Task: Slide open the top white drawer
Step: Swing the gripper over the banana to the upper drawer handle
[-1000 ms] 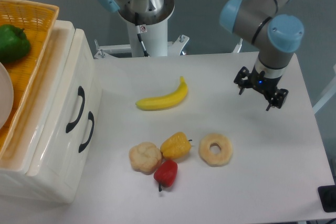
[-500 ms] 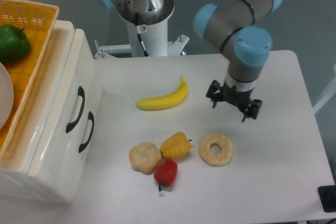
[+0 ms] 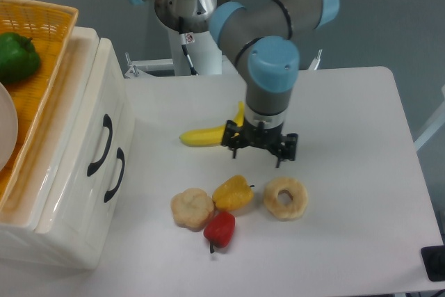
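Note:
The top white drawer (image 3: 92,106) is the upper half of the cream cabinet at the left, pushed in, with its curved black handle (image 3: 100,145) on the front panel. The lower drawer's handle (image 3: 115,174) sits just below and to the right of it. My gripper (image 3: 256,154) hangs open and empty above the middle of the table, over the right end of a banana (image 3: 203,136), well to the right of the drawer handles.
An orange wicker basket (image 3: 43,26) with a green pepper (image 3: 15,55) sits on the cabinet top. A bread roll (image 3: 192,208), yellow pepper (image 3: 232,193), red pepper (image 3: 220,229) and a doughnut (image 3: 285,197) lie in front of the gripper.
The arm has swung left across the table, carrying the open gripper from the right side to the middle, over the banana's end. The drawers and the food have not moved.

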